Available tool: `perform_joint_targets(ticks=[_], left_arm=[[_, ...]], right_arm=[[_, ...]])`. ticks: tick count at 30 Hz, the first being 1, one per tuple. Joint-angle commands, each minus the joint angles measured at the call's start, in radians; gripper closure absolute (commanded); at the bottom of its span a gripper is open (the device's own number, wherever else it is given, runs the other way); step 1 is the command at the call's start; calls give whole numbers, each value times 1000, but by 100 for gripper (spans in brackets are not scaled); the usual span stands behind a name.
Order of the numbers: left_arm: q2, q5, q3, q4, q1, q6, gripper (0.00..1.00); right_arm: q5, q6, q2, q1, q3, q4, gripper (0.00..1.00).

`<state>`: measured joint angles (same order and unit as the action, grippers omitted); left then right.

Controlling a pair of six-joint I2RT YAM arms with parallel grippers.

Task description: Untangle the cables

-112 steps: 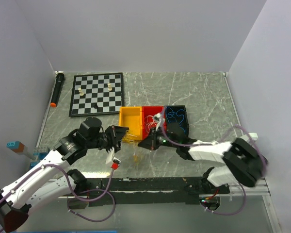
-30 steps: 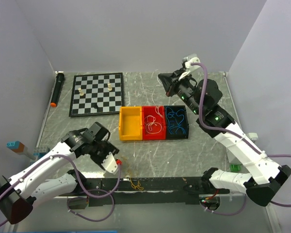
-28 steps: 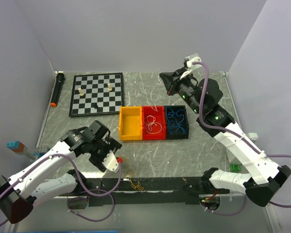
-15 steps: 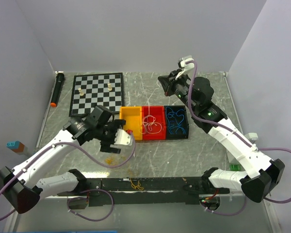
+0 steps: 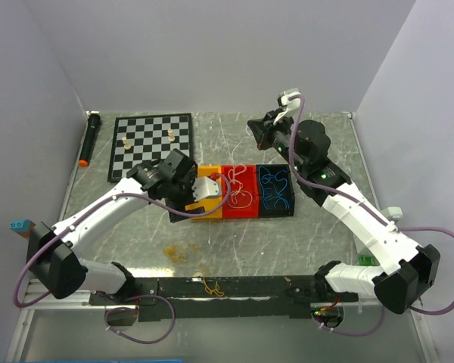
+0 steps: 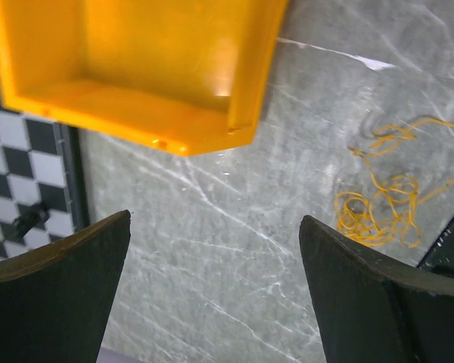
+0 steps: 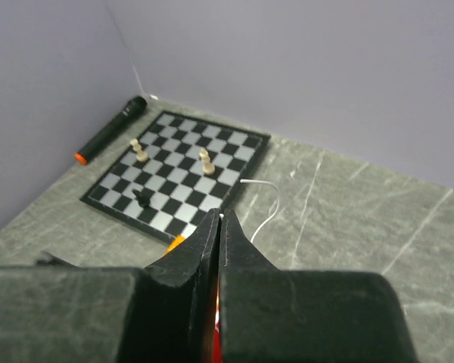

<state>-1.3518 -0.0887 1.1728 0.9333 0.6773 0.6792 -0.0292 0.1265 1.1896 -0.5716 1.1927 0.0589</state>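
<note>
My left gripper (image 5: 200,198) hovers open over the near-left corner of the yellow bin (image 5: 208,172), and its fingers (image 6: 53,287) have nothing between them. The yellow-tan cable (image 5: 174,252) lies loose on the table nearer the arm bases, and shows as a curly heap (image 6: 382,208) in the left wrist view. My right gripper (image 5: 252,131) is raised behind the bins, shut on the white cable (image 7: 266,198) at its tips (image 7: 221,215). More white loops (image 5: 240,198) lie in the red bin (image 5: 240,169). The blue cable (image 5: 275,189) sits in the black bin (image 5: 290,203).
A chessboard (image 5: 151,146) with three pieces lies at the back left. A black marker with an orange tip (image 5: 88,140) rests along the left wall. The three bins stand side by side mid-table. Walls close in the back and both sides.
My left gripper has opened and is now lower by the yellow bin, with the yellow-tan cable left lying on the table. The right gripper has risen and moved to behind the bins.
</note>
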Motion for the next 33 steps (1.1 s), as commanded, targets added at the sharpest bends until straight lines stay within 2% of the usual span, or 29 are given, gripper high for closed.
perform_joint_targets(ticks=[1,5,8,13,18,22,28,33], left_arm=[[86,127,37,-98,-1,-88,3],[103,222,36,-171,-18,-181,3],[95,187,65,-123,-31,-176,3],[169,213,19,-220,-35,-193,3],[166,173,27,-195,-42,-230,3],[177,144,-1,-189,-41,-222,3],[201,69,-30,-143,-44,-210,1],[212,0,-79,-91,-44,-153,1]], right_arm=[[-8,7,27,21,-34,47,100],[9,-7,53,24,-70,56,100],[23,-10,68,24,-100,64,100],[78,-36,94,24,-142,59,100],[94,-54,157,18,-119,18,100],[54,-7,246,-13,-119,21,100],[69,163,344,-53,-186,67,100],[116,209,415,-65,-182,59,100]])
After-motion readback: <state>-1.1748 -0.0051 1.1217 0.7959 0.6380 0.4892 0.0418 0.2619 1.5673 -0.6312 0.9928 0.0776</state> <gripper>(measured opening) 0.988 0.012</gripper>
